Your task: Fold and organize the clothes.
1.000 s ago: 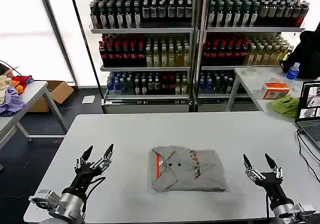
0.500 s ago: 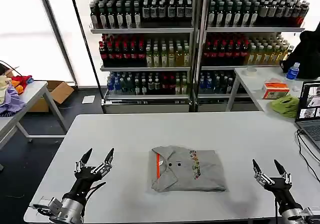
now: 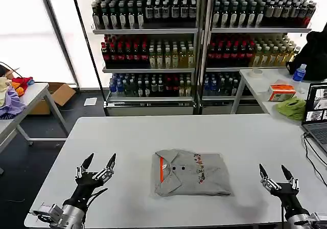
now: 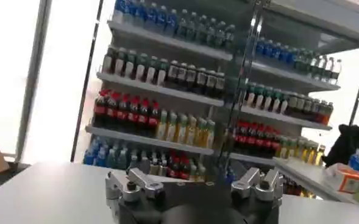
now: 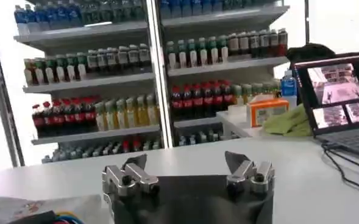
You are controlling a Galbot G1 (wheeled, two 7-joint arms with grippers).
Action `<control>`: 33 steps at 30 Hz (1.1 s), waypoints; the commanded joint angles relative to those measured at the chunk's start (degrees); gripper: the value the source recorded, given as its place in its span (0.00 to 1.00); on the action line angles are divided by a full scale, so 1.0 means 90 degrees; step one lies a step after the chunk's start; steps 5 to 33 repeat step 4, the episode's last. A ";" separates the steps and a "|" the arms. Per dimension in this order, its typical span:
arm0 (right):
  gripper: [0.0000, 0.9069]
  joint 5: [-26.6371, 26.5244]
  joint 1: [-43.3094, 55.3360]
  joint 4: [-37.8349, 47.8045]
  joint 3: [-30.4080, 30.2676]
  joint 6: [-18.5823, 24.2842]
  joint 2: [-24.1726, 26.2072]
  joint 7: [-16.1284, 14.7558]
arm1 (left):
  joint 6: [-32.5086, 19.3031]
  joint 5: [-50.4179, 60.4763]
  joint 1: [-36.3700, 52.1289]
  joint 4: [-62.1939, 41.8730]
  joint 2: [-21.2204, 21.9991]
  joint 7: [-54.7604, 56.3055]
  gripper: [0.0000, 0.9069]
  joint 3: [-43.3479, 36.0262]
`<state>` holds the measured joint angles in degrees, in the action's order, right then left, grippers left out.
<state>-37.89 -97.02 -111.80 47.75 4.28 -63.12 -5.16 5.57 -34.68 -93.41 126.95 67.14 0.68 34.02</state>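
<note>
A shop-like lab: stocked drink shelves [image 3: 196, 40] behind a white table [image 3: 127, 137].

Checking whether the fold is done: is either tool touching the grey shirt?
Apart. In the head view, bare table separates the folded shirt from the left tool and the right tool.

My left gripper [image 3: 98, 160] sits low at the near left, raised on its forearm with both fingers spread apart and pointing up and away from me, holding nothing. My right gripper [image 3: 276, 171] mirrors it at the near right, its two pointed fingers parted and empty, the wrist angled up from below. From each wrist I see my own knuckles wide apart, the left pair [image 4: 191, 185] and the right pair [image 5: 188, 173], with nothing between them.
</note>
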 commanded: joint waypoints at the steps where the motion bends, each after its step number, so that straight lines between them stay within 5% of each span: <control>1: 1.00 -0.0017 -0.0010 0.0003 -0.0048 -0.0020 0.0012 0.0026 | -0.0023 -0.0026 0.0005 -0.0005 -0.0025 -0.0034 1.00 0.0011; 33: 1.00 -0.0014 -0.0019 -0.0046 -0.0077 -0.0005 0.0004 -0.0031 | -0.0011 -0.0029 0.0042 -0.0004 -0.0030 -0.0054 1.00 -0.0001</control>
